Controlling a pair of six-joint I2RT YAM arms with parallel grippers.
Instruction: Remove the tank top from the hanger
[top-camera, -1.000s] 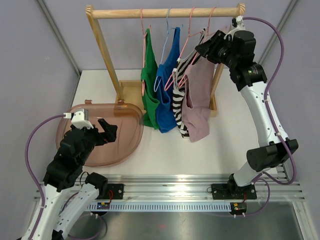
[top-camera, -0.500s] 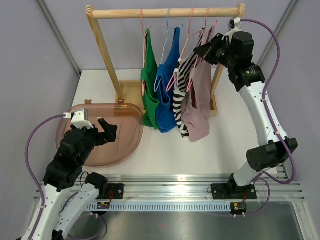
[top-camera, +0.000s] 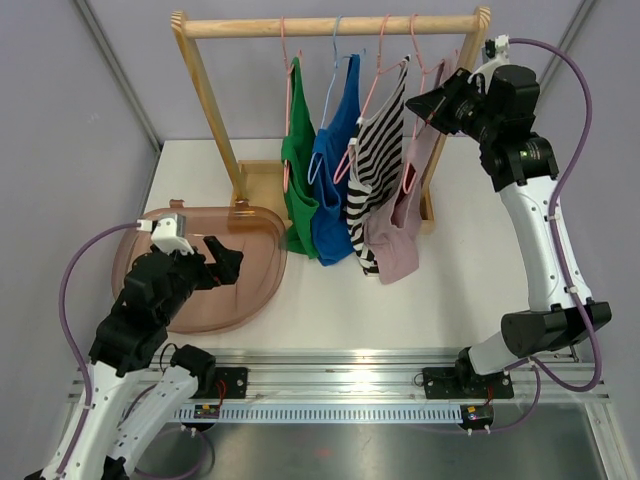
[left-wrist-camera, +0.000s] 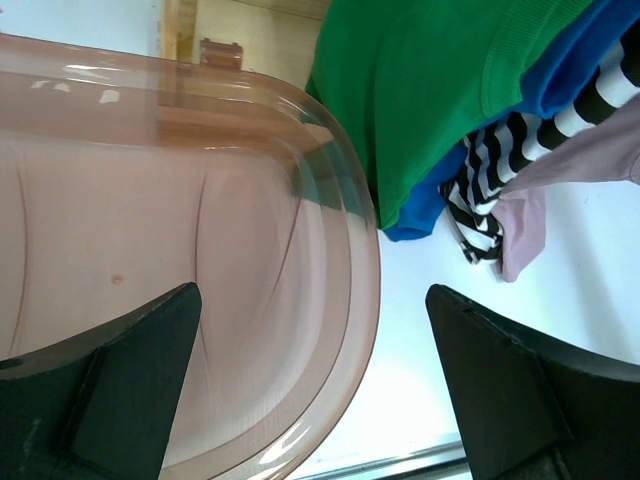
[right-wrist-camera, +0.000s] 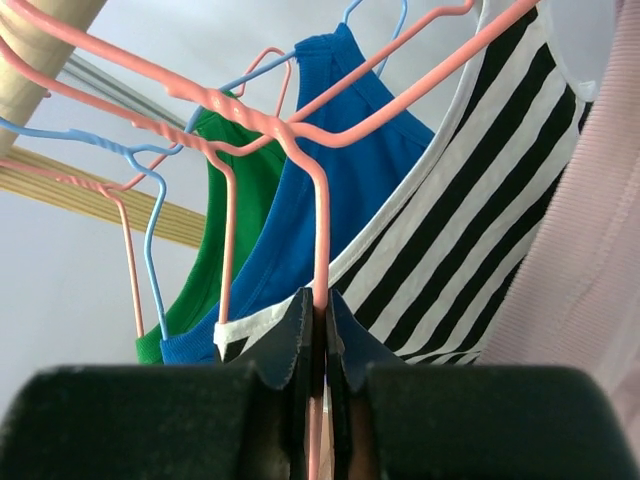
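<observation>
Four tank tops hang on wire hangers from a wooden rail (top-camera: 330, 25): green (top-camera: 298, 170), blue (top-camera: 335, 170), black-and-white striped (top-camera: 375, 160) and pale pink (top-camera: 395, 235). My right gripper (top-camera: 432, 103) is high at the rail's right end, shut on a pink hanger wire (right-wrist-camera: 320, 220). In the right wrist view the gripper (right-wrist-camera: 320, 300) pinches that wire in front of the striped top (right-wrist-camera: 480, 200), with the pink top (right-wrist-camera: 600, 250) at the right edge. This hanger bears the pink top. My left gripper (top-camera: 222, 262) is open and empty, low on the left.
A brown translucent tub (top-camera: 250, 260) lies on the white table at the left, under my left gripper (left-wrist-camera: 310, 295); its rim (left-wrist-camera: 365, 260) is close to the hems of the green (left-wrist-camera: 430, 90) and blue (left-wrist-camera: 420, 215) tops. The rack's wooden posts (top-camera: 205, 90) stand at both ends.
My right gripper has moved right with the pink hanger, pulling the pink top's upper part toward the rack's right post. The left arm shifted slightly.
</observation>
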